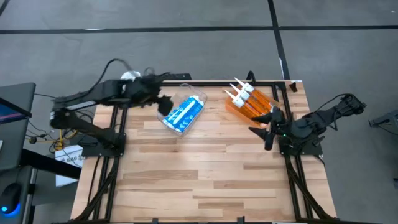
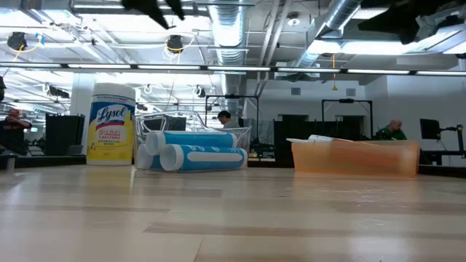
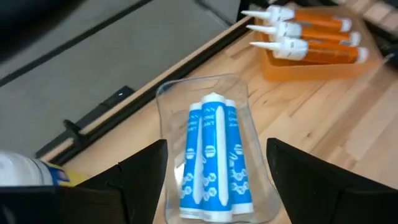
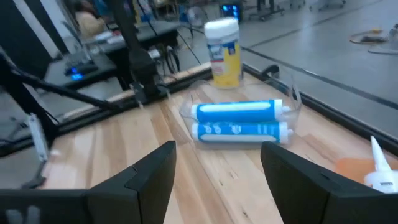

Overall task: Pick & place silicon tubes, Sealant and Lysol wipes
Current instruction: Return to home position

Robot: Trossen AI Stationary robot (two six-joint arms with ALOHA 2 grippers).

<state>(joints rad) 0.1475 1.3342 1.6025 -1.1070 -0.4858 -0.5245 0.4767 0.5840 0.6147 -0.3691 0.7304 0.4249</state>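
High view: the wooden desk (image 1: 205,180) carries two bins near its far edge. The transparent bin (image 1: 201,98) lies left of centre with the blue sealant cartridges (image 1: 183,114) inside; their number is hard to make out here. The orange bin (image 1: 232,108) lies to its right and holds three orange cartridges (image 1: 258,102). The Lysol wipes (image 1: 129,76) stand at the far left of the desk. Only the white lid shows, the rest being covered by the left arm. The left tool (image 1: 163,104) hangs just beside the left end of the transparent bin. The right tool (image 1: 264,129) sits near the desk's right edge, just beside the orange bin. The right tool's fingers can be seen apart in this view.

Left wrist view: the left fingers (image 3: 143,177) stand apart with nothing between them. Beyond them three blue cartridges lie side by side in the transparent bin. The canister is cut off at the picture's edge.

Right wrist view: the right fingers (image 4: 298,177) stand apart, likewise empty.

Low view: the canister stands upright on the desk to the left of the transparent bin. Whether the two touch cannot be told. The orange bin's cloudy wall hides its contents. The arms appear only as dark shapes cut off by the upper edge.
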